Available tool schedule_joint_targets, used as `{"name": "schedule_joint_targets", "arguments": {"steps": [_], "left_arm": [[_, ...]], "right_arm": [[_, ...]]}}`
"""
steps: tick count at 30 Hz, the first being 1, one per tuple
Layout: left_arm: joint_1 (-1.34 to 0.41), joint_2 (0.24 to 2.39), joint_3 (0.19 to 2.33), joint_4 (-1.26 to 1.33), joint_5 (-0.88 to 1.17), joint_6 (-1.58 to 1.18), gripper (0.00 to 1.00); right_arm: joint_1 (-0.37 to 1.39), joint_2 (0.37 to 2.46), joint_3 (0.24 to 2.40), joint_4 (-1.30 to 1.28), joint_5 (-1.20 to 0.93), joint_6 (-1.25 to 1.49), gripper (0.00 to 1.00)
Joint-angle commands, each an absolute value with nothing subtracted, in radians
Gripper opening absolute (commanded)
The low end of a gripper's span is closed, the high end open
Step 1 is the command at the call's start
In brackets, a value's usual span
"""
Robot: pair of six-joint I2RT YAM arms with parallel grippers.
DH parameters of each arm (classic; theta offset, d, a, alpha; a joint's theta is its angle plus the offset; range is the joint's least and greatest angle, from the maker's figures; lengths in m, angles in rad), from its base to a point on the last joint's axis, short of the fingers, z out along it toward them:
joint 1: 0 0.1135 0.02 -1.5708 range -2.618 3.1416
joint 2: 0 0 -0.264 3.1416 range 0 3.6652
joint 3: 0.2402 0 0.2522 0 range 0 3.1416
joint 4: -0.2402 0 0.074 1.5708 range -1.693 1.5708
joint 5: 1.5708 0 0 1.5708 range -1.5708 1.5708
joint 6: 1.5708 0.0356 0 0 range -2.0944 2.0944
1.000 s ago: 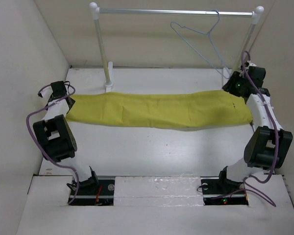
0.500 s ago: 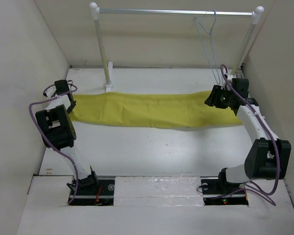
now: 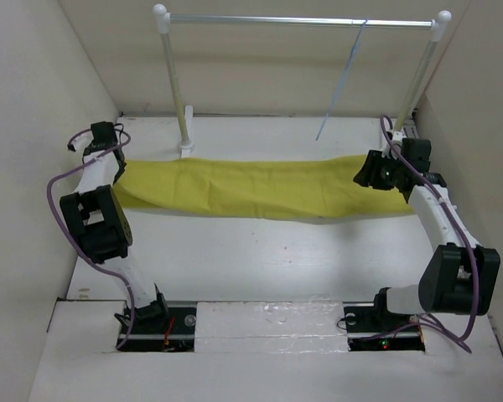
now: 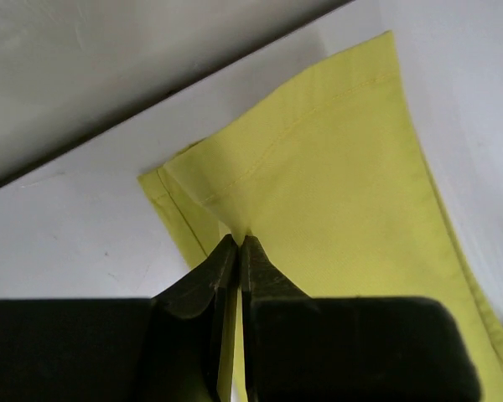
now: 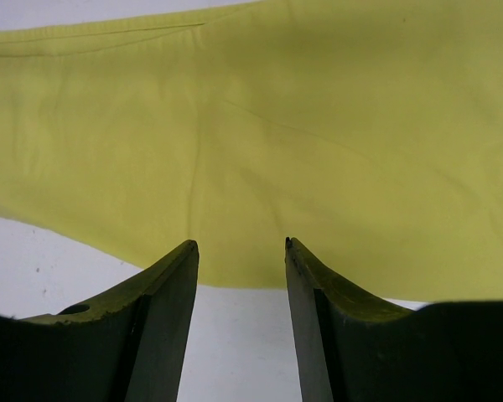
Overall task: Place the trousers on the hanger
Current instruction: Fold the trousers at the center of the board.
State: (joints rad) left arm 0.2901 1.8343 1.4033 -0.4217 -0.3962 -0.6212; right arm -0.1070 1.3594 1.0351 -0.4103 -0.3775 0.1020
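The mustard-yellow trousers (image 3: 260, 188) lie flat in a long band across the table, left to right. At their left end, my left gripper (image 3: 116, 170) is shut on a pinched fold of the cloth (image 4: 318, 167), with the jaws (image 4: 239, 241) pressed together near the hemmed corner. My right gripper (image 3: 369, 173) hovers low over the right part of the trousers (image 5: 277, 126), open, its tips (image 5: 241, 244) just inside the cloth's near edge with nothing between them. The thin hanger (image 3: 342, 79) dangles from the rail, seen edge-on as a slanted line.
A silver rail (image 3: 302, 20) on two white posts (image 3: 174, 84) spans the back of the table. Beige walls (image 3: 33, 126) close in on the left, right and rear. The right post (image 3: 419, 75) stands just behind my right arm.
My left gripper has closed on the trousers' left end. The right gripper moved inward from the right end over the cloth. The hanger has swung round to edge-on.
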Motion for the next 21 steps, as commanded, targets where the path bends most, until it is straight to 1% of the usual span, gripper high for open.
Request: {"name": "schedule_joint_targets", "arguments": {"steps": [1, 2, 3, 5, 6, 7, 8, 9, 10, 12, 13, 14, 15, 16, 17, 18, 19, 21], "left_arm": [[0.267, 1.773, 1.488, -0.541, -0.517, -0.607, 0.00], [0.267, 1.784, 1.502, -0.584, -0.529, -0.615, 0.00], [0.267, 1.816, 1.534, -0.607, -0.543, -0.624, 0.04], [0.267, 1.851, 1.563, -0.662, -0.571, -0.629, 0.18], [0.267, 1.882, 1.593, -0.672, -0.581, -0.627, 0.53], [0.267, 1.897, 1.604, -0.672, -0.563, -0.586, 0.72], [0.267, 1.914, 1.623, -0.675, -0.558, -0.577, 0.88], [0.276, 1.952, 1.673, -0.695, -0.572, -0.578, 0.99], [0.300, 1.968, 1.704, -0.712, -0.555, -0.572, 0.99], [0.301, 1.959, 1.686, -0.707, -0.546, -0.589, 0.99], [0.311, 1.919, 1.660, -0.686, -0.535, -0.591, 0.97], [0.311, 1.849, 1.557, -0.614, -0.517, -0.592, 0.93], [0.311, 1.821, 1.461, -0.559, -0.481, -0.598, 0.91], [0.311, 1.800, 1.460, -0.558, -0.480, -0.598, 0.90], [0.311, 1.778, 1.409, -0.523, -0.429, -0.601, 0.89], [0.311, 1.763, 1.366, -0.479, -0.411, -0.610, 0.87], [0.311, 1.741, 1.289, -0.454, -0.393, -0.626, 0.84], [0.302, 1.735, 1.234, -0.404, -0.325, -0.632, 0.82]], "right_arm": [[-0.132, 1.367, 1.042, -0.365, -0.422, 0.075, 0.52], [-0.143, 1.374, 1.045, -0.356, -0.432, 0.078, 0.52], [-0.152, 1.382, 1.049, -0.353, -0.457, 0.084, 0.52], [-0.152, 1.402, 1.066, -0.357, -0.472, 0.087, 0.52], [-0.152, 1.404, 1.071, -0.356, -0.476, 0.089, 0.52], [-0.152, 1.407, 1.075, -0.354, -0.476, 0.090, 0.52], [-0.141, 1.410, 1.081, -0.357, -0.476, 0.091, 0.52], [-0.141, 1.410, 1.083, -0.360, -0.477, 0.089, 0.52], [-0.129, 1.398, 1.085, -0.371, -0.477, 0.086, 0.52], [-0.118, 1.384, 1.081, -0.380, -0.466, 0.084, 0.53], [-0.101, 1.372, 1.075, -0.388, -0.453, 0.078, 0.52], [-0.092, 1.333, 1.043, -0.402, -0.422, 0.081, 0.52], [-0.092, 1.318, 1.028, -0.400, -0.408, 0.086, 0.41], [-0.092, 1.306, 1.028, -0.400, -0.408, 0.089, 0.41], [-0.092, 1.292, 0.996, -0.403, -0.394, 0.097, 0.30], [-0.092, 1.279, 0.976, -0.408, -0.382, 0.103, 0.13], [-0.101, 1.272, 0.957, -0.413, -0.359, 0.112, 0.00], [-0.161, 1.252, 0.902, -0.405, -0.357, 0.130, 0.00]]}}
